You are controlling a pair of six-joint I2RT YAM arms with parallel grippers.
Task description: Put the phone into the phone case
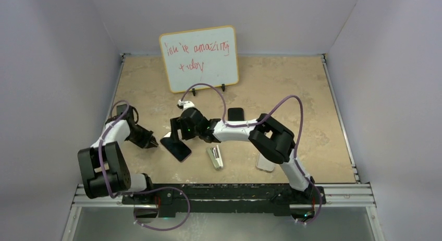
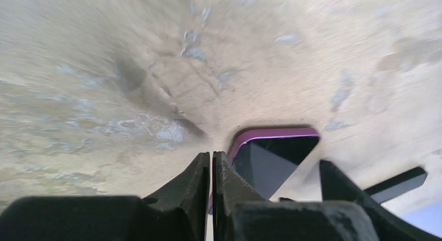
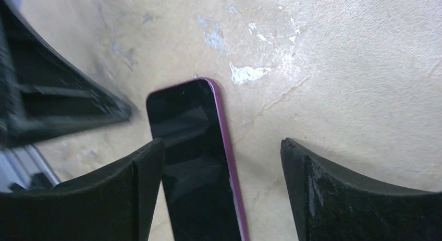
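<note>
The phone (image 1: 176,149), black-screened with a purple rim, lies flat on the table left of centre. My right gripper (image 1: 180,132) is open just above its far end. In the right wrist view the phone (image 3: 190,142) lies between the spread fingers, closer to the left one, with the gripper (image 3: 220,143) empty. My left gripper (image 1: 152,142) is shut and empty at the phone's left edge. In the left wrist view its closed fingertips (image 2: 211,158) sit beside the phone's corner (image 2: 276,152). The translucent phone case (image 1: 264,164) lies at the right, partly hidden under the right arm.
A small grey stapler (image 1: 215,157) lies between the phone and the case. A small black object (image 1: 235,113) lies behind the right forearm. A whiteboard (image 1: 199,58) with red writing stands at the back. Walls enclose the table on three sides.
</note>
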